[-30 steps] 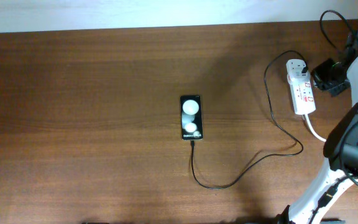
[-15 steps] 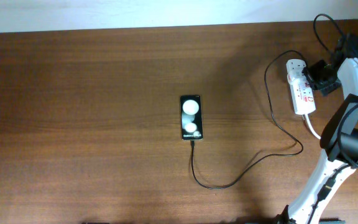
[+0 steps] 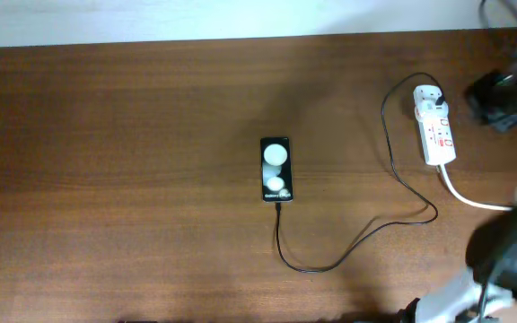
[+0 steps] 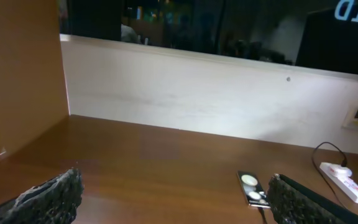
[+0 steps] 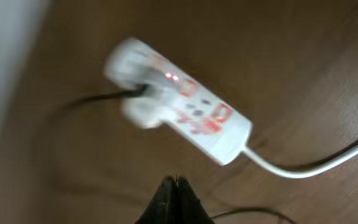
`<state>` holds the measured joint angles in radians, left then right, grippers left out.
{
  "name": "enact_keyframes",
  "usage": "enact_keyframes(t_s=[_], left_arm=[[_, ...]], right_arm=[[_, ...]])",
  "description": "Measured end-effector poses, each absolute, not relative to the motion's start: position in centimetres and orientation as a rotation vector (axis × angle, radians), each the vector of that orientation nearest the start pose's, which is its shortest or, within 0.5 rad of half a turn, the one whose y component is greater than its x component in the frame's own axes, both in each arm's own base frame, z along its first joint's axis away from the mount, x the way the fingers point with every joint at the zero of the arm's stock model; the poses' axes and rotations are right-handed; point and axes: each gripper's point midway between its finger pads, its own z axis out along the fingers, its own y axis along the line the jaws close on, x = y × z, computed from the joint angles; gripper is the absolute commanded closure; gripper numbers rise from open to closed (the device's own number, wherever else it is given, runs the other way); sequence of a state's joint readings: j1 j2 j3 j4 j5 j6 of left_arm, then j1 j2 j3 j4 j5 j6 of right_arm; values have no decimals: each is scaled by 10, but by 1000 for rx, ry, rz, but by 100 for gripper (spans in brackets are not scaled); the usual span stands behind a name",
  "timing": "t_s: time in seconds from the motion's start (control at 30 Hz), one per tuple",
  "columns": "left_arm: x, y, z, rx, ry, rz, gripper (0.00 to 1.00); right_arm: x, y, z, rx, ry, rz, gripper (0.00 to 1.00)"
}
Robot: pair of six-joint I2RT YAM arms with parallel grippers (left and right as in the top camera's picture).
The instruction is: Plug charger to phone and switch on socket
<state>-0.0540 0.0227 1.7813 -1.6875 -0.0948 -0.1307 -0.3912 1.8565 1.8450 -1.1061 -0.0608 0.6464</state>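
The black phone (image 3: 276, 169) lies in the middle of the table, with two white spots on it; it also shows in the left wrist view (image 4: 251, 186). The thin black charger cable (image 3: 348, 251) runs from the phone's near end in a loop to the white socket strip (image 3: 435, 133) at the right, where its plug sits in the far outlet. In the right wrist view the strip (image 5: 185, 112) shows a small red light. My right gripper (image 5: 176, 183) is shut and empty, above the table beside the strip. My left gripper (image 4: 173, 196) is open and empty, far from the phone.
The strip's thick white cord (image 3: 474, 199) trails off to the right edge. A pale wall (image 4: 216, 93) runs along the table's far side. My right arm (image 3: 510, 260) stands at the lower right corner.
My right gripper has drawn back from the strip to the right and up, towards the frame's edge. The phone, the cable and the strip have not moved.
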Motion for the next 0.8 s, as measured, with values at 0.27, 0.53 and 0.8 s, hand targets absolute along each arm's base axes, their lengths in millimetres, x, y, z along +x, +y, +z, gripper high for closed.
enact_keyframes(t_s=[0.27, 0.53, 0.8], left_arm=[[-104, 20, 366, -149, 1493, -61, 1], [-99, 23, 416, -164, 1300, -62, 1], [78, 17, 372, -164, 1500, -45, 1]], right_arm=[[327, -68, 496, 708, 1689, 543, 96], [276, -42, 539, 627, 1565, 587, 96], [248, -6, 552, 521, 1558, 656, 96]])
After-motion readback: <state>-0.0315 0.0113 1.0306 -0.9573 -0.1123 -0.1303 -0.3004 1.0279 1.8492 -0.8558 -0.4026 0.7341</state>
